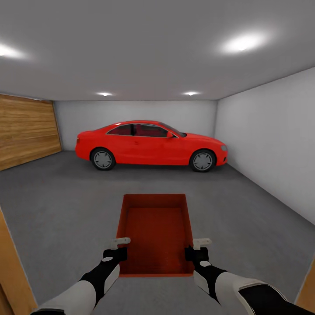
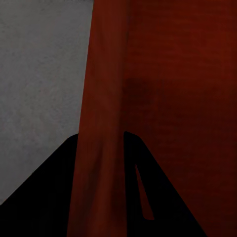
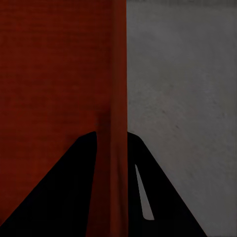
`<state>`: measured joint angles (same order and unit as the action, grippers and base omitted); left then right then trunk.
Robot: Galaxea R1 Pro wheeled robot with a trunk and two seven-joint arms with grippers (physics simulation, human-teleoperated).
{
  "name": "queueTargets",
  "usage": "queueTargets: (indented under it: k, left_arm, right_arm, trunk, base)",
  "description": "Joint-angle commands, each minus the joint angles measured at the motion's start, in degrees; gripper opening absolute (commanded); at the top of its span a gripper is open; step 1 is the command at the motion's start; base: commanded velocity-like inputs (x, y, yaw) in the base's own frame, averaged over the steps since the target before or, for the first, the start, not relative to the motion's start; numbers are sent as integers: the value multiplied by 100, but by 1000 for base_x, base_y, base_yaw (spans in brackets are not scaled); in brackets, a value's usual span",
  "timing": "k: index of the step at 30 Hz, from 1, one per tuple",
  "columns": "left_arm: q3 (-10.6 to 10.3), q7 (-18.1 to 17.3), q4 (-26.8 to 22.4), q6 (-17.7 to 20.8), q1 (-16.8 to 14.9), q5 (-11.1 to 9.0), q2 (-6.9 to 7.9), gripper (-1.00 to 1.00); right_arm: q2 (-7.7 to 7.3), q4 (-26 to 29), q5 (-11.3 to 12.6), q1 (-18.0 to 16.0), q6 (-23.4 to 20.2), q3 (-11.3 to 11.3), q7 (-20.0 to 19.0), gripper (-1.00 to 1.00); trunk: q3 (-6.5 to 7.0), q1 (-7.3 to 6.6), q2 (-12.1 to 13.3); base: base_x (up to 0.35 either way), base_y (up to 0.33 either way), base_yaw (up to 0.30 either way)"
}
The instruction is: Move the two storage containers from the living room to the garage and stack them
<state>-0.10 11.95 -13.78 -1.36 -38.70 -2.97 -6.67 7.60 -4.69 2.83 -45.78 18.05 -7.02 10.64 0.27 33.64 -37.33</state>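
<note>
Head: I see car | wrists: left gripper, right gripper pinching container walls | long axis toward car.

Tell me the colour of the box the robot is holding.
Red-orange, plain; the box shows best in the head view.

One open-topped red-orange rectangular storage container is in view, and one only. Two black grippers hold it, one on each long wall: the left gripper on the left rim, the right gripper on the right rim, each clamped over the wall's edge, as both wrist views confirm. One glossy red two-door car stands at the far end of the dark grey concrete floor, with two of its wheels visible. One wooden-plank garage door lines the left wall. Four round ceiling lights glow overhead: two near, two far.
</note>
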Motion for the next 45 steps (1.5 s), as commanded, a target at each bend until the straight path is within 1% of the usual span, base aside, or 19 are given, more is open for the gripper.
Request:
queueTargets:
  k: [1,45]
  left_arm:
    - [-1,44,15,-13,3,-37,70,-100]
    - [1,44,15,-13,3,-41,78,-100]
  right_arm:
    - [5,285,-185,-10,5,227,-54,-100]
    - [12,285,-178,-10,5,227,-53,-100]
  trunk:
    - [-2,5,-3]
    - [-2,5,-3]
  base:
    - [321,0,0]
    - [321,0,0]
